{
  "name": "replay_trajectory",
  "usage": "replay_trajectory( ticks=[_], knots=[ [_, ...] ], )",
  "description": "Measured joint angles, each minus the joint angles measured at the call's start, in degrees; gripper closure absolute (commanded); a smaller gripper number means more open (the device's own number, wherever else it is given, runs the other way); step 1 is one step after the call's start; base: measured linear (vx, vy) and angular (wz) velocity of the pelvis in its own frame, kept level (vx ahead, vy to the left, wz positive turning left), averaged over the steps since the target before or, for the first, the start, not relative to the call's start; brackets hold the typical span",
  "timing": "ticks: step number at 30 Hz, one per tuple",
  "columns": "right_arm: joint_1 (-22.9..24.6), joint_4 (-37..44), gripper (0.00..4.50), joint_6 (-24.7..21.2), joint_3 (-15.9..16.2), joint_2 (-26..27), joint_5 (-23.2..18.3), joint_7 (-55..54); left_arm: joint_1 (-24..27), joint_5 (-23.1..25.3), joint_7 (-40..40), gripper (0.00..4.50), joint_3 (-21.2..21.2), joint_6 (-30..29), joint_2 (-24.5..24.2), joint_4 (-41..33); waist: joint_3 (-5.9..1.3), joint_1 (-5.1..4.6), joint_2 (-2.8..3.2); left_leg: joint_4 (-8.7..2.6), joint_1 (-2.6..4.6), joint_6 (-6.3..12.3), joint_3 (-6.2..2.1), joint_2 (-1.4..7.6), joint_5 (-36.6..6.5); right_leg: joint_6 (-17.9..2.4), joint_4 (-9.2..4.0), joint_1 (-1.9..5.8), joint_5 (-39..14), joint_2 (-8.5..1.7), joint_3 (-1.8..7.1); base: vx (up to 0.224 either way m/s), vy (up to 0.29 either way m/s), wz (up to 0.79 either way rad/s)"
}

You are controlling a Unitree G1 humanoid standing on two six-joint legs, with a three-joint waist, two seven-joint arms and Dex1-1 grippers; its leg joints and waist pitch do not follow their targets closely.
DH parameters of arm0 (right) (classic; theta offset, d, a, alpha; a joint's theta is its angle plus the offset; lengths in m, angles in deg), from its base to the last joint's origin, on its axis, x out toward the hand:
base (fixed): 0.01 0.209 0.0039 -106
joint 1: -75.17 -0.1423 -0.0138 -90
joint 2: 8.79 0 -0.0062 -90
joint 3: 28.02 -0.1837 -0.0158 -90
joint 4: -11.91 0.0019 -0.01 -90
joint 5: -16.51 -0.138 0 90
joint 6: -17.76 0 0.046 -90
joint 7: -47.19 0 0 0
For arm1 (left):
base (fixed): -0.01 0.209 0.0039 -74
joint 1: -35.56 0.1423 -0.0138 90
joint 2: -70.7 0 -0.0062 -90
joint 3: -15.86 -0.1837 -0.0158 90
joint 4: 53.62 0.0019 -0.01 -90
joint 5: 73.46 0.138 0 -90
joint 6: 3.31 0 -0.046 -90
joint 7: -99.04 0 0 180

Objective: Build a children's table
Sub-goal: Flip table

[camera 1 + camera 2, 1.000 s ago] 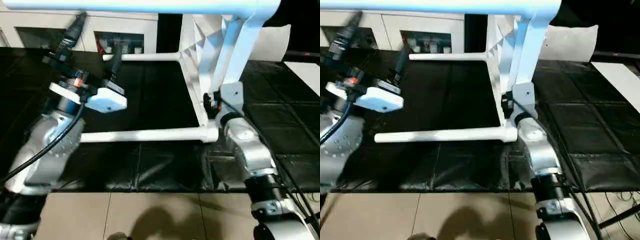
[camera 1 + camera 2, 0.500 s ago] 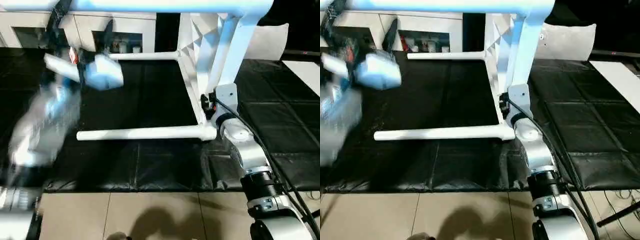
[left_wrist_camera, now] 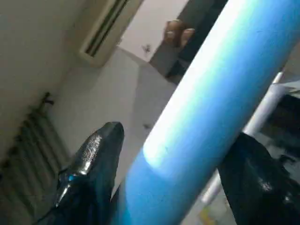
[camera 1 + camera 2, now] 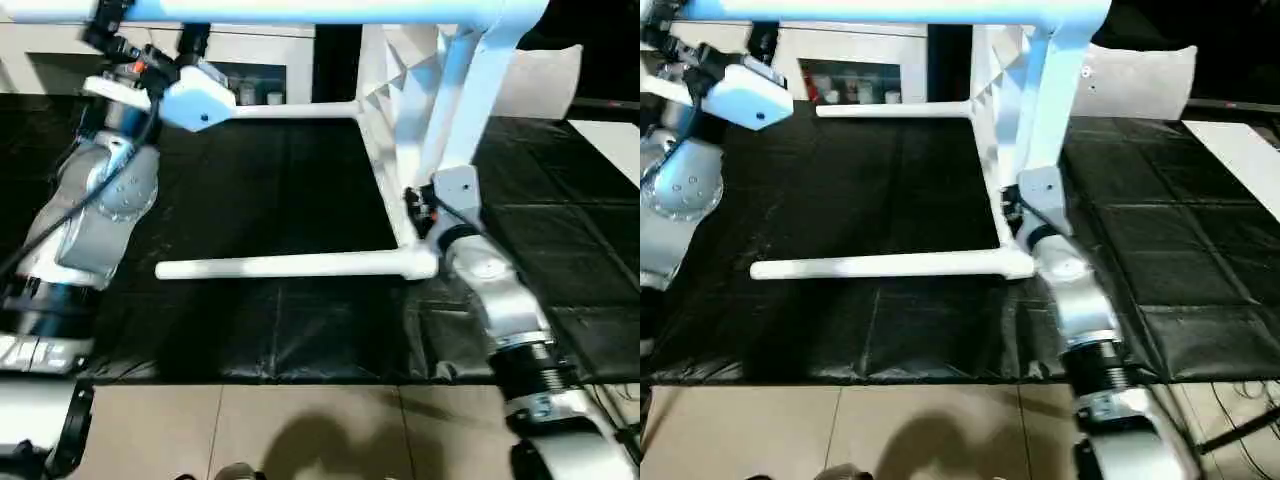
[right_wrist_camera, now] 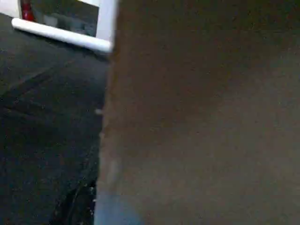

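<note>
Got a black padded mat [image 4: 250, 200] as the base here, beige tiled floor [image 4: 300, 430] along the near edge, and a white cabinet with glass doors [image 4: 260, 50] behind it. Also spotting a white cushion-looking thing [image 4: 545, 85] at the far right and a pale flat panel [image 4: 610, 140] past that. Looking at the children's table [image 4: 420, 90] tipped onto its side, right of the mat's middle: square top standing on edge, ribbed underside facing the robot's left. Long axes of the legs all running level and sideways, pointing toward the robot's left. Near leg [image 4: 280, 267] lying low over the mat with its free end toward the left arm, far leg [image 4: 290, 111] parallel to it further back in front of the cabinet, top leg [image 4: 300, 10] stretched high across the scene and partly cutting off the cabinet. Left gripper [image 4: 150, 35] raised up at that top leg, with the leg passing between the jaws in the left wrist view; not clamped yet, just straddling. Right gripper [image 4: 420, 205] tucked against the upright top just above the near leg's corner socket, table edge in the way, so can't tell the jaws there. Right wrist camera jammed close to a blurry flat surface, with a bit of mat and white leg beside it.
</note>
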Motion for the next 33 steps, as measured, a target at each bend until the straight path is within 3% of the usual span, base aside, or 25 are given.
replay_trajectory(
  ticks=[5, 9, 13, 19, 21, 24, 26, 28, 33],
  knots=[
    [-3.1, 1.5, 2.46, -4.5, 0.0, -5.4, 0.4, 4.0, -1.1, -4.3, 9.4, 1.76, 0.2, -4.6, -0.5, -2.4, 0.10, 0.76, 0.91, -0.03, 0.01, 0.11, 0.04, -0.07, 0.1, 0.0, 0.02, -0.01, 0.0, -0.08, 0.01, 0.000, 0.000, 0.00],
    [-6.3, 1.7, 2.46, -6.2, 0.1, -11.2, 0.8, 8.3, -1.3, -11.5, 18.5, 1.93, 0.8, -10.8, -0.7, -6.6, 0.09, 1.44, 1.11, -0.05, 0.00, 0.14, 0.05, -0.06, 0.1, 0.0, 0.05, -0.01, 0.0, -0.10, -0.01, 0.000, 0.000, 0.00],
    [-10.3, 1.5, 2.46, -7.2, 0.1, -17.9, 2.0, 14.1, -0.8, -20.9, 29.7, 2.09, 2.4, -20.6, -2.3, -14.1, 0.04, 2.02, 1.41, -0.06, 0.08, 0.17, 0.14, -0.11, 0.1, 0.0, 0.06, -0.01, 0.0, -0.17, 0.09, 0.000, 0.000, 0.00],
    [-19.6, -2.1, 2.46, -7.4, 2.3, -26.5, 4.1, 24.7, 0.0, -29.2, 38.6, 2.42, 5.6, -35.0, -4.2, -22.6, 0.06, 2.08, 1.53, 0.01, 0.23, 0.16, 0.17, -0.09, 0.1, 0.1, 0.34, 0.04, -0.1, -0.19, 0.10, 0.000, 0.000, 0.00],
    [-21.8, -2.5, 1.90, -6.8, 2.2, -28.5, 4.1, 28.0, 0.2, -32.9, 40.5, 2.53, 7.0, -41.0, -3.4, -24.8, 0.13, 2.20, 1.39, 0.08, 0.31, 0.17, 0.17, -0.08, 0.1, 0.0, 0.57, 0.06, -0.3, -0.20, 0.09, 0.000, 0.000, 0.00],
    [-23.8, -4.9, 1.68, -1.7, 2.2, -29.2, 4.4, 32.5, 0.6, -34.6, 41.2, 2.62, 8.5, -45.8, -2.9, -25.9, 0.17, 2.16, 1.20, 0.23, 0.34, 0.17, 0.14, -0.04, 0.1, 0.1, 0.78, 0.08, -0.4, -0.20, 0.05, 0.000, 0.000, 0.00],
    [-24.4, -7.1, 1.30, 2.4, 2.2, -29.1, 4.7, 32.9, 0.8, -35.2, 41.2, 2.67, 9.1, -47.8, -2.6, -26.6, 0.26, 2.08, 1.06, 0.29, 0.33, 0.16, 0.13, -0.01, 0.1, 0.3, 0.79, 0.09, -0.5, -0.19, 0.03, 0.000, 0.000, 0.00],
    [-25.2, -9.0, 1.26, 7.4, 2.3, -28.9, 5.0, 32.8, 1.2, -35.2, 40.9, 2.67, 9.7, -49.8, -1.8, -27.4, 0.26, 1.93, 1.06, 0.38, 0.31, 0.16, 0.14, -0.02, 0.1, 0.3, 0.81, 0.09, -0.5, -0.21, 0.04, 0.000, 0.000, 0.00],
    [-29.1, -11.0, 0.78, 20.9, -0.3, -25.8, 3.9, 29.1, 1.2, -35.6, 37.1, 2.67, 10.7, -57.1, 1.6, -28.6, 0.33, 0.74, 0.93, 0.44, 0.30, 0.16, 0.11, -0.03, 0.1, 0.3, 0.83, 0.11, -0.5, -0.23, -0.01, 0.000, 0.000, 0.00]
  ],
)
